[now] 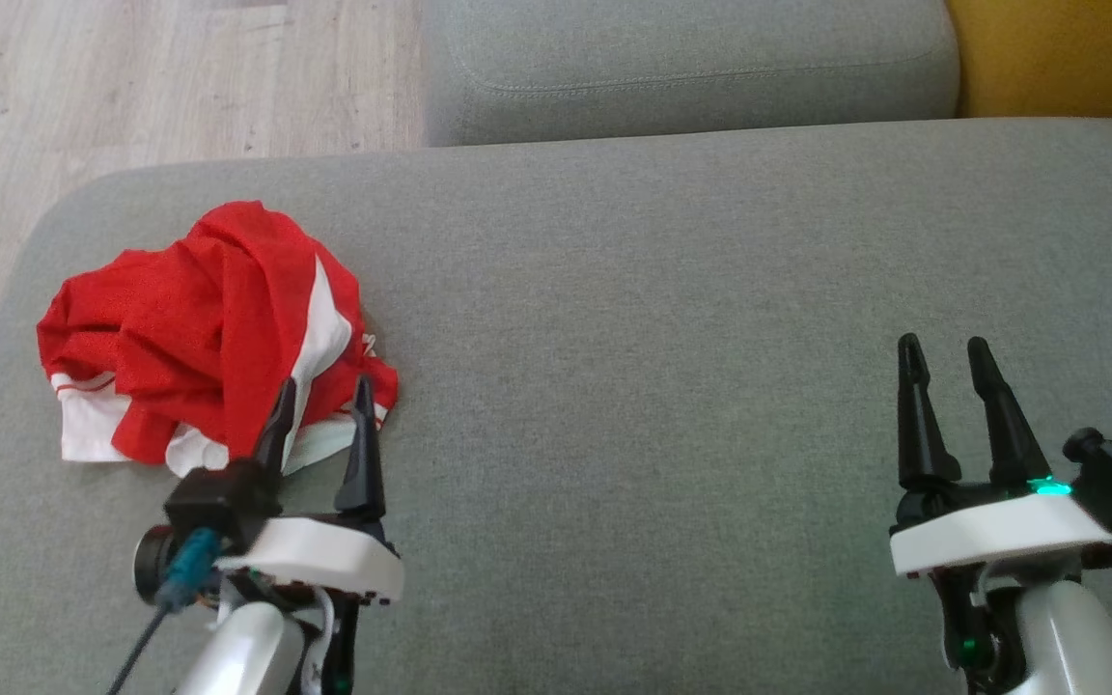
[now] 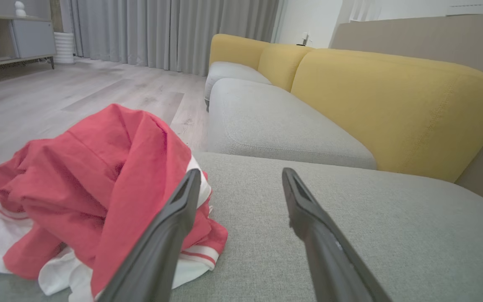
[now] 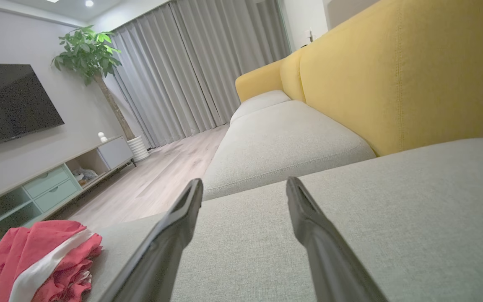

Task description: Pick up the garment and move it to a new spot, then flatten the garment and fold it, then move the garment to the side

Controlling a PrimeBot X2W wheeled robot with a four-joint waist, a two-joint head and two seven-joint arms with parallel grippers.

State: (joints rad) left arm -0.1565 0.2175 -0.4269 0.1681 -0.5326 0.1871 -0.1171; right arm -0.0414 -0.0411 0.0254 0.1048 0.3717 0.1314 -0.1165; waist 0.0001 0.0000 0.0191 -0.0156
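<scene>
While our left gripper (image 1: 325,383) beside the garment (image 1: 199,309) and right gripper (image 1: 943,342) far from it gape empty, we risk pinching one loose fold.

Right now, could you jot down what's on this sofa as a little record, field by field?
garment: red and white, crumpled in a heap on the robot's left
seat: grey cushion, garment lying on it
backrest: yellow
left jaws: open, at the garment's near edge; contact unclear
right jaws: open, over bare seat, well apart from the garment
folding: not yet done
</scene>
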